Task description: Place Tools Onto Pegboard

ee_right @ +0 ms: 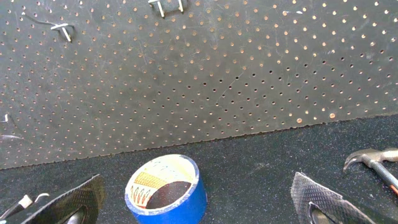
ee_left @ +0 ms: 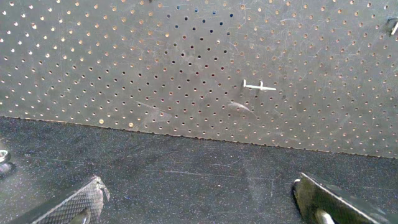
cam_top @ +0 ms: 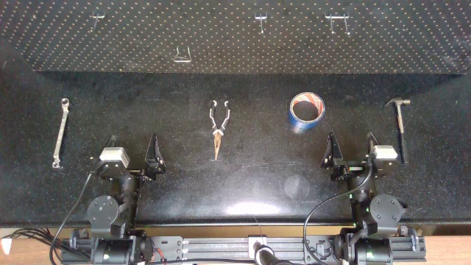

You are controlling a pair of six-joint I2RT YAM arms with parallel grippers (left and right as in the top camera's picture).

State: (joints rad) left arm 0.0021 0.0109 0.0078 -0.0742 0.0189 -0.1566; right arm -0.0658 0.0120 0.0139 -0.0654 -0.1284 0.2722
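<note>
Top view: the thin silver metal wrench (cam_top: 59,132) at frame left could slip or tilt if pinched off-centre, then fail to hang on the dark perforated pegboard (cam_top: 221,29). It rests on the black desk (cam_top: 184,177), left of the left tool (cam_top: 132,153), whose fingers are apart and empty. The right tool (cam_top: 352,152), likewise apart, sits below the blue tape roll (cam_top: 307,111).

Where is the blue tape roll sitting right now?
In the top view the blue tape roll lies on the mat right of centre, between the pliers and the hammer, ahead of the right gripper.
</note>
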